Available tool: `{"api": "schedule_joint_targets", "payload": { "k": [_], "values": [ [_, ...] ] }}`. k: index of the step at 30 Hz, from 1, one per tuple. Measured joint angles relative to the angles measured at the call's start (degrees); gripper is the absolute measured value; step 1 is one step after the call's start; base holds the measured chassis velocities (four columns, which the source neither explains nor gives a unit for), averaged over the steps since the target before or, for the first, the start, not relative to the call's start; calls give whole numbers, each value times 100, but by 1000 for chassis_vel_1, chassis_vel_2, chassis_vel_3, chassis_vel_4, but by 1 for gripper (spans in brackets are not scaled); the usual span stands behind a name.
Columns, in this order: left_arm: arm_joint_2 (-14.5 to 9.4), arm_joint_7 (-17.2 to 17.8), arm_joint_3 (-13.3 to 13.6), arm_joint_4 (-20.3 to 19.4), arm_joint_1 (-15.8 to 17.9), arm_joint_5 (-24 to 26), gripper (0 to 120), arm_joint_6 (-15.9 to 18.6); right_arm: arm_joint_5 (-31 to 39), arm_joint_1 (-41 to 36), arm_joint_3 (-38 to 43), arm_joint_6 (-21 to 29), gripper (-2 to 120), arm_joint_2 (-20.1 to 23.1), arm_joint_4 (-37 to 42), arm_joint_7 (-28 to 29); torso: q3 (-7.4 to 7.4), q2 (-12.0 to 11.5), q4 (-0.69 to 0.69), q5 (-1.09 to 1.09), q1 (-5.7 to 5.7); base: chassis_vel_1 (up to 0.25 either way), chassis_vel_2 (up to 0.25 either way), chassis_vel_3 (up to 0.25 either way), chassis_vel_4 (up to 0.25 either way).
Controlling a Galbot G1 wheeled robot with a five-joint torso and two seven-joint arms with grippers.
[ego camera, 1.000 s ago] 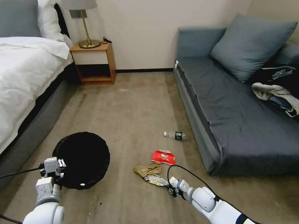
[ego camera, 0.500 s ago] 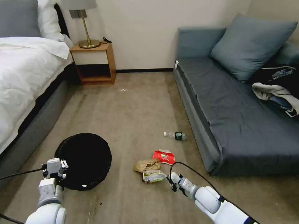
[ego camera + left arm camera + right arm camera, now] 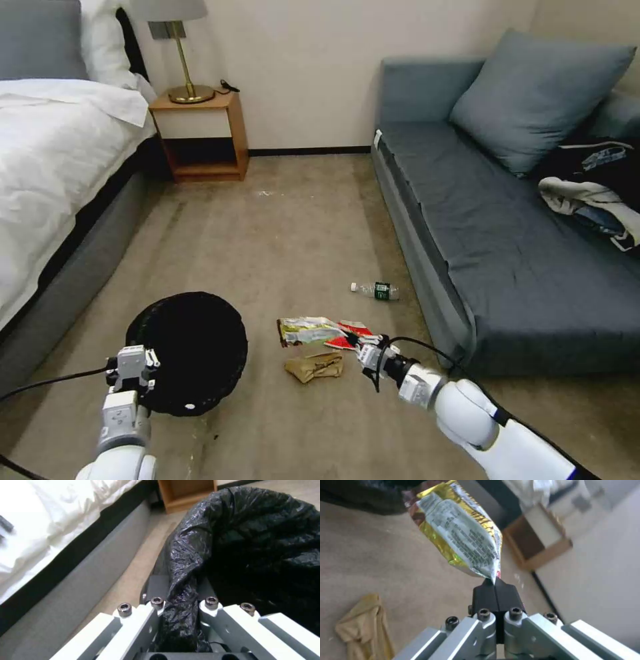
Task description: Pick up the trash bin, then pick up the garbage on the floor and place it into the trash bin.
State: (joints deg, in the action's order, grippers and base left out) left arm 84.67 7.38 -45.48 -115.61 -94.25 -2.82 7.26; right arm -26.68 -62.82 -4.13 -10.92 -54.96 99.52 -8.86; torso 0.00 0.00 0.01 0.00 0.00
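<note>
Right gripper point(image 3: 353, 341) has its fingers pinched tight on a corner of the yellow-silver wrapper point(image 3: 303, 330), which hangs clear of the carpet above the tan paper bag point(image 3: 315, 366) and partly over the red snack packet point(image 3: 350, 335). Left gripper point(image 3: 133, 380) grips the trash bin point(image 3: 190, 350) by its black-bagged rim, fingers clamped either side. The bottle point(image 3: 375, 290) lies near the sofa point(image 3: 467, 233).
</note>
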Motion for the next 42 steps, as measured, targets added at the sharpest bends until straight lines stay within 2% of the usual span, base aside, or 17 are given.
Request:
{"api": "schedule_joint_targets", "payload": {
  "k": [6, 10, 17, 22, 32, 34, 35, 41, 42],
  "values": [
    [112, -75, 82, -8, 58, -34, 6, -25, -228, 412, -481, -17, 0, -177, -162, -30, 0, 0, 0, 0, 0, 0, 0, 0, 0],
    [190, -160, 196, -55, 140, 114, 6, 70, -285, 733, -814, -81, 0, -354, -379, -73, 0, 0, 0, 1, 0, 0, 0, 0, 0],
    [350, -271, 597, 86, 292, 470, 6, 164, -742, 1250, -1172, -480, 0, -709, -902, 177, 1, 0, -1, -1, 0, 0, 0, 0, 0],
    [424, -363, 758, 147, 364, 678, 6, 125, -929, 1499, -1348, -683, 0, -866, -1215, 309, 0, 0, 0, 0, 0, 0, 0, 0, 0],
    [443, -445, 815, 176, 428, 682, 6, 114, -1307, 1661, -1391, -918, 0, -1010, -1423, 452, 1, 0, -1, 1, 0, 0, 0, 0, 0],
    [441, -465, 821, 179, 429, 681, 6, 112, -1281, 1666, -1402, -946, 11, -1026, -1432, 544, 1, 0, -1, 0, 0, 0, 0, 0, 0],
    [441, -465, 821, 179, 429, 681, 6, 112, -1281, 1666, -1402, -946, 11, -1026, -1432, 544, 1, 0, -1, 0, 0, 0, 0, 0, 0],
    [426, -477, 811, 179, 412, 677, 6, 105, -1054, 1604, -1400, -1114, 35, -1027, -1435, 563, 1, 0, -1, 0, 0, 0, 0, 0, 0],
    [426, -477, 811, 179, 412, 677, 6, 105, -1054, 1604, -1400, -1114, 35, -1027, -1435, 563, 1, 0, -1, 0, 0, 0, 0, 0, 0]
  ]
}}
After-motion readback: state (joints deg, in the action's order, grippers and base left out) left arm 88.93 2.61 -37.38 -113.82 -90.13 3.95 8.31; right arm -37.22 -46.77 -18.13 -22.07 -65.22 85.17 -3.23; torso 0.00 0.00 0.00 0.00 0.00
